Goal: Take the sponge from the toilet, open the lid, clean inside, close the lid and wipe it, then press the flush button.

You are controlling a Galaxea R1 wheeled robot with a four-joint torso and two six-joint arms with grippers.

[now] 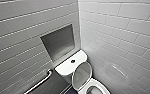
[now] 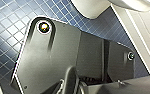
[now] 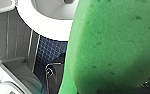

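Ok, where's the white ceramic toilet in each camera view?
Head view: white glossy ceramic toilet at bottom centre, lid raised.
Left wrist view: apparently its white curved bowl, beyond the robot's dark plate.
Right wrist view: its bowl rim beside the bright green sponge.
Shared landmark: dark blue tiled floor, both wrist views.

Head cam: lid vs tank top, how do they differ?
The lid is oval; the tank top is a rounded rectangle. The lid stands raised, showing its greyish underside; the tank top lies flat. The tank top carries a dark round button; the lid is plain. Both are white and glossy.
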